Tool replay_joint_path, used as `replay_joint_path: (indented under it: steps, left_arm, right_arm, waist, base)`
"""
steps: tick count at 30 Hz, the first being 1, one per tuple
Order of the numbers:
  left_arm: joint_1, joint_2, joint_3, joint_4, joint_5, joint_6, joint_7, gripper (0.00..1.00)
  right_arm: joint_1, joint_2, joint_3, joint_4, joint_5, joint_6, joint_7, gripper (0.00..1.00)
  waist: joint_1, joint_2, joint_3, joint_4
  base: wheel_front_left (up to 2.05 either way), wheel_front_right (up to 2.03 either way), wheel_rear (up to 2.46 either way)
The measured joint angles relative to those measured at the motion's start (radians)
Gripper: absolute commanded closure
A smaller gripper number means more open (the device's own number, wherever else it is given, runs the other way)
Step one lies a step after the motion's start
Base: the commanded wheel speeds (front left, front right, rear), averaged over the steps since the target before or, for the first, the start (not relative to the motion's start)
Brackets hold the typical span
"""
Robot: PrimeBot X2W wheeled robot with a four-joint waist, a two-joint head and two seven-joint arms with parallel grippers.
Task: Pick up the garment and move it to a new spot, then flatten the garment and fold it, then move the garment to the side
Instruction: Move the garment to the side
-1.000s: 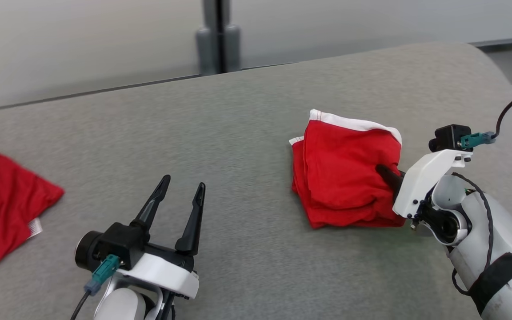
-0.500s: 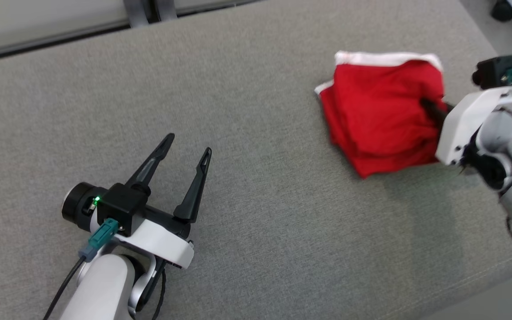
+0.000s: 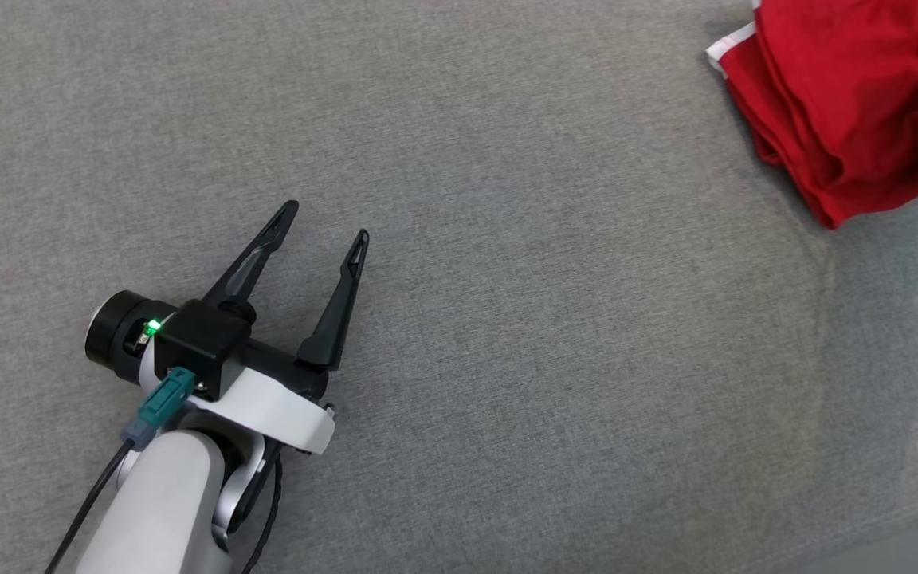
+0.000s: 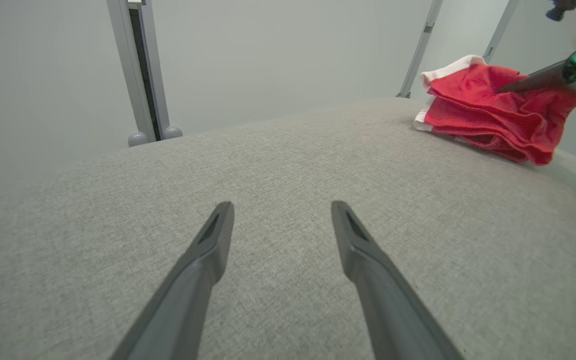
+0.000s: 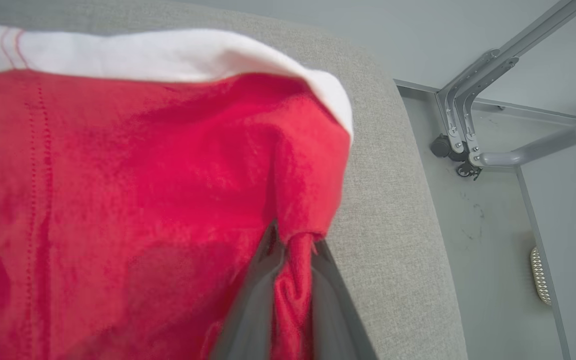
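Recorder: Head camera has dipped and turned since a second ago, so its whole picture has shifted. Garment (image 3: 841, 104) now sits in that view's top right corner. Grip on it same as before.
Watcher: Garment itself?
Recorder: Red, folded in several layers, white band (image 5: 158, 52) along one edge. Lower folds rest on grey cushion (image 3: 547, 319), close to the rounded edge at the robot's right. One fold is drawn up into a peak.
Watcher: By which arm?
Recorder: Right gripper (image 5: 295, 240). Fingers pressed together on that fold, a twist of red cloth caught between them. Left wrist view shows its dark finger (image 4: 533, 82) reaching into the top of the pile from the side.
Watcher: Left gripper (image 3: 327, 221)?
Recorder: Well apart from garment, low over bare cushion. Fingers spread wide, nothing between them. Green light (image 3: 154, 327) lit on its wrist housing.
Watcher: Beyond the cushion?
Recorder: Pale floor (image 5: 488, 215) below the edge, grey metal frame (image 5: 473, 100) with a small caster (image 5: 440, 146) at its foot. Upright post (image 4: 143, 75) against a pale wall (image 4: 268, 50) behind the cushion
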Motion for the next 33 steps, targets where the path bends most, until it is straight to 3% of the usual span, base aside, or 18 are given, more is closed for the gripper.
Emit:
replay_joint_path:
  steps: [1,10,16,19,23,29,33]
  left_arm:
    - [0.000,0.000,0.000,0.000,0.000,0.000,0.000,0.00]
    - [0.013,-0.016,0.003,0.054,-0.026,0.013,-0.054,0.00]
    - [0.052,-0.029,0.032,0.098,-0.058,0.033,-0.098,0.00]
    - [0.083,-0.038,0.066,0.112,-0.109,0.037,-0.111,0.00]
    - [0.114,-0.007,0.113,0.107,-0.122,0.067,-0.101,0.00]
    - [0.176,-0.005,0.143,0.102,-0.156,0.090,-0.086,0.00]
    - [0.232,0.003,0.158,0.101,-0.160,0.120,-0.084,0.00]
  right_arm:
    - [0.000,0.000,0.000,0.000,0.000,0.000,0.000,0.02]
    - [-0.029,0.020,0.048,0.079,-0.035,0.000,-0.100,0.00]
    - [-0.010,0.027,0.052,0.000,-0.005,0.000,-0.249,0.00]
    - [0.053,0.033,0.053,-0.071,0.035,0.000,-0.320,0.00]
    - [0.179,0.019,0.050,-0.191,0.083,0.000,-0.400,0.00]
    - [0.345,0.013,0.005,-0.302,0.119,0.000,-0.483,0.00]
    - [0.528,0.028,-0.091,-0.380,0.101,0.000,-0.521,0.00]
  waist:
    - [0.0000,0.0000,0.000,0.000]
    - [0.0000,0.0000,-0.064,0.022]
    - [0.0000,0.0000,-0.174,0.031]
    - [0.0000,0.0000,-0.243,0.039]
    - [0.0000,0.0000,-0.357,0.055]
    - [0.0000,0.0000,-0.452,0.078]
    - [0.0000,0.0000,-0.510,0.114]
  base:
    - [0.00,0.00,0.00]
    - [0.00,0.00,0.00]
    - [0.00,0.00,0.00]
    - [0.00,0.00,0.00]
    - [0.00,0.00,0.00]
    - [0.00,0.00,0.00]
    - [0.00,0.00,0.00]
